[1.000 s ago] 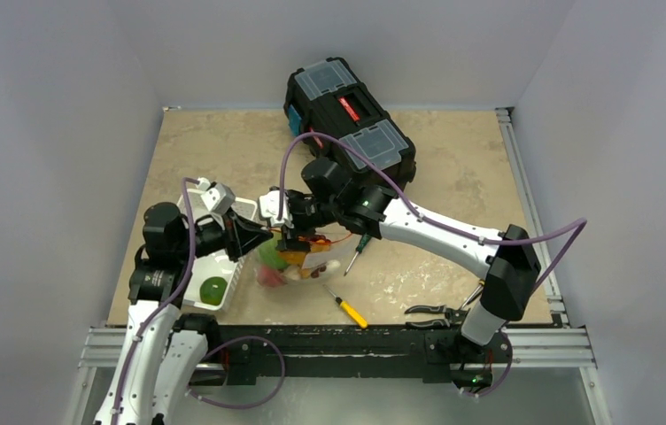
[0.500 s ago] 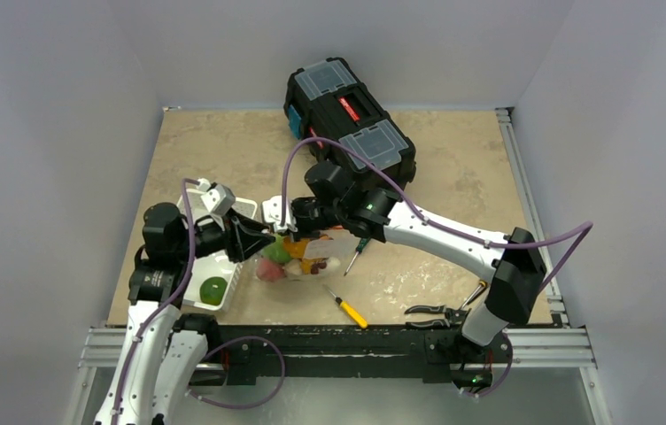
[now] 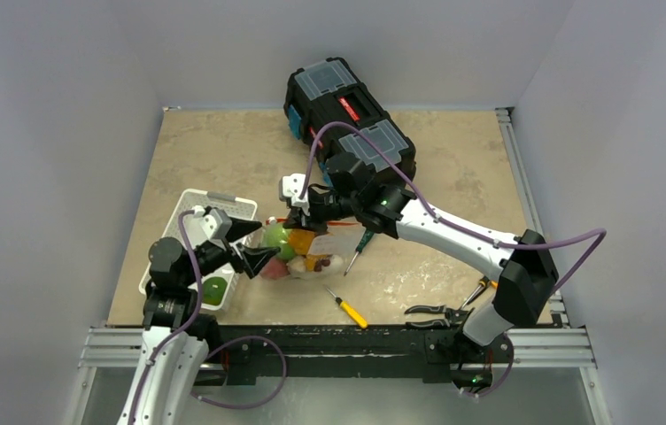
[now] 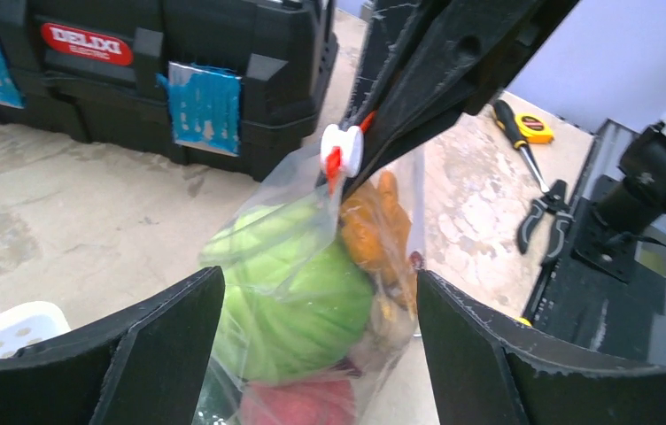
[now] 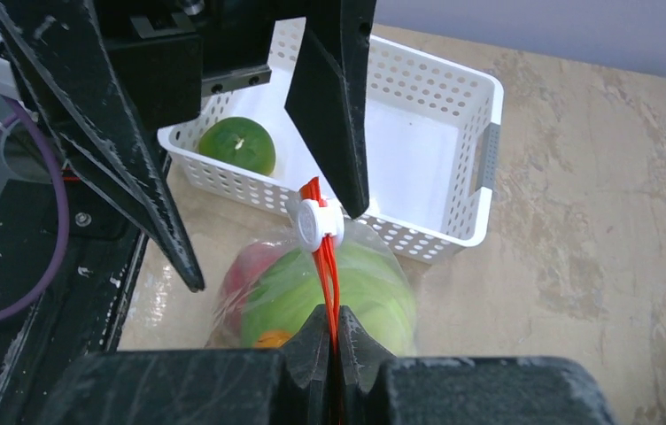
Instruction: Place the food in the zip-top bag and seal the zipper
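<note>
Currently pinching the zipper (image 5: 327, 274) with the right claw (image 5: 334, 320), clamping shut on the orange-red strip just short of the white tab (image 5: 314, 221). Holding the left claw (image 4: 319, 283) wide open, straddling the zip-top bag (image 4: 281, 199) without gripping it. Judging the bag floppy, slick, light but bulging with cabbage (image 4: 298, 305) and carrots (image 4: 374, 226); taking hold best at the stiffer strip, never the film. Finding the bag sagging below the right claw, sitting between the left claw's fingers.
</note>
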